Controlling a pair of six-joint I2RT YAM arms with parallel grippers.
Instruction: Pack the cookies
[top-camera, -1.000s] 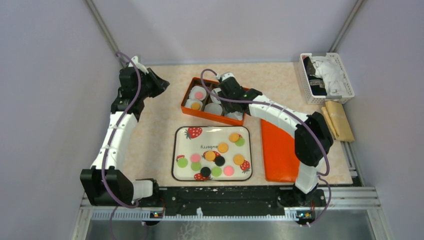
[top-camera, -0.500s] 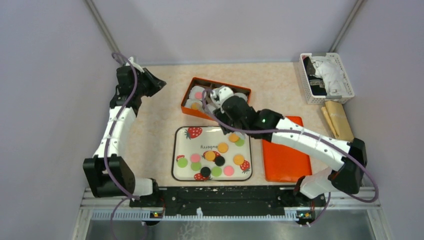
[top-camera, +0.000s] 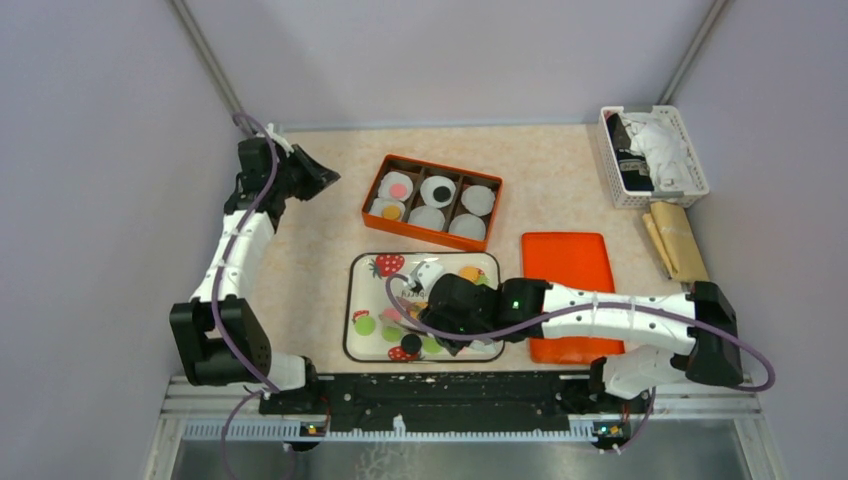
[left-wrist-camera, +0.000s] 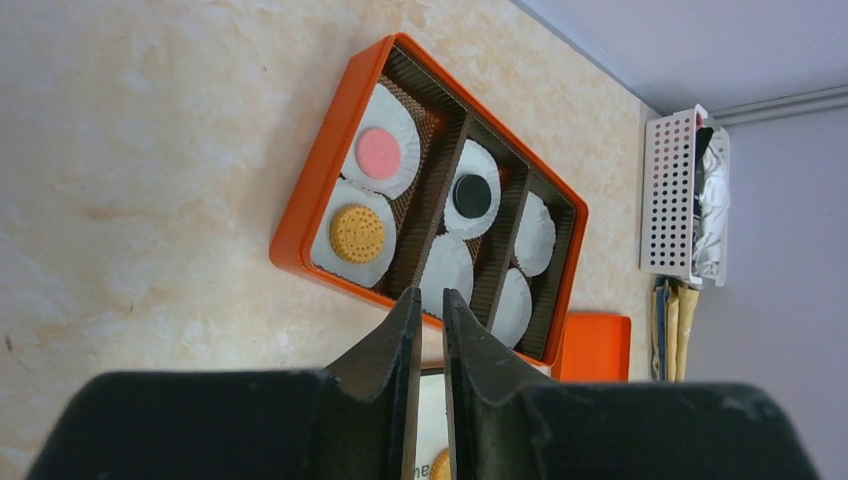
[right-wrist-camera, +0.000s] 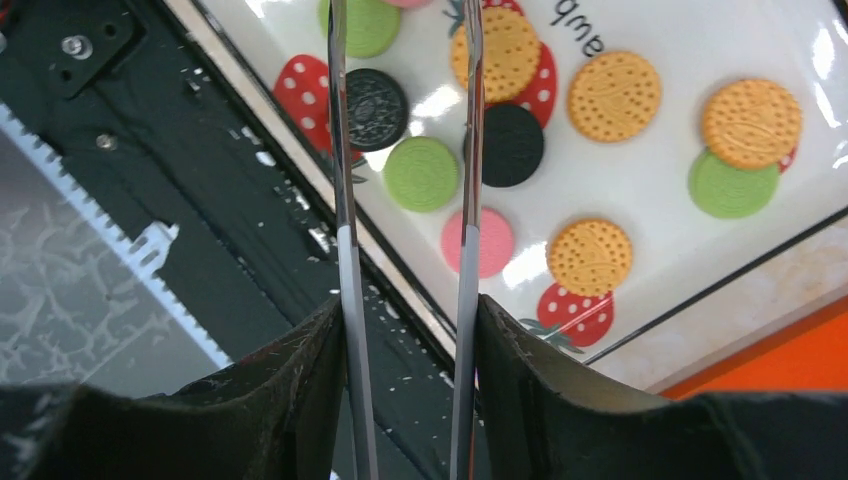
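Right wrist — embossing on cookies (right-wrist-camera: 614, 96)

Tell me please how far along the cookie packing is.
Done: the orange box holds a pink cookie, an orange cookie and a black cookie, each in a paper cup. In hand: nothing; the right gripper hangs open over the tray. Left: three empty cups, and many cookies on the tray.

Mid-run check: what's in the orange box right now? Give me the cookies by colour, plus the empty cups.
Pink cookie: 1
Orange cookie: 1
Black cookie: 1
Empty paper cups: 3
Total: 3 cookies in the orange box, each in its own cup, 6 cups in all.
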